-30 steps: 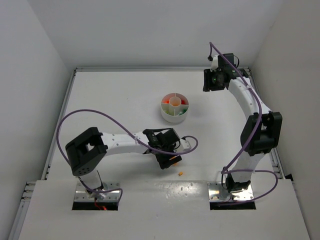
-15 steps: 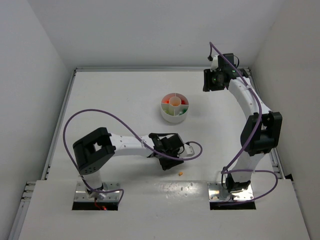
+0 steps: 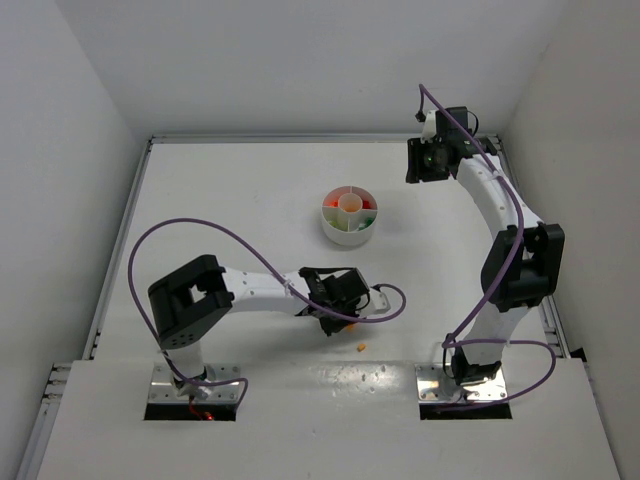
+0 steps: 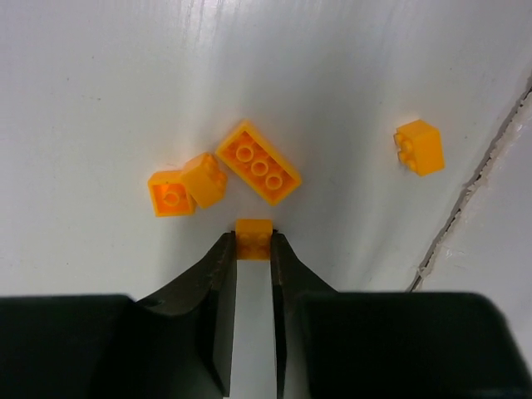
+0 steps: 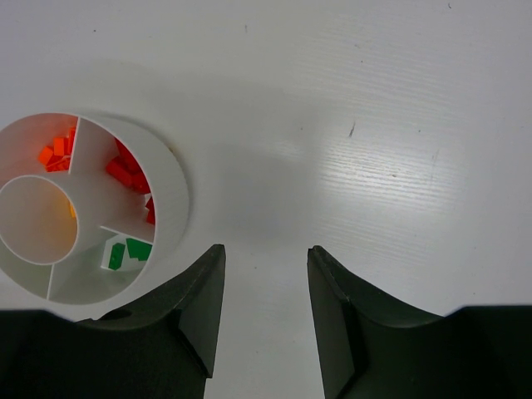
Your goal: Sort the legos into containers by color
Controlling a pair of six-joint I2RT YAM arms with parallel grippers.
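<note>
Top external shows the dish [image 3: 349, 239] far up the table [image 3: 230, 200], well apart from the left gripper [image 4: 253, 249], which pinches a brick [image 4: 253, 235] at its very tips. Lift straight and slowly, lest it slip. The right gripper [image 5: 259, 258] hangs spread beside the dish.

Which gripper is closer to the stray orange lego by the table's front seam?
Left. The left gripper, shut on a small lego, sits just beside the stray orange lego. The right gripper hangs open far back, beside the white dish.
</note>
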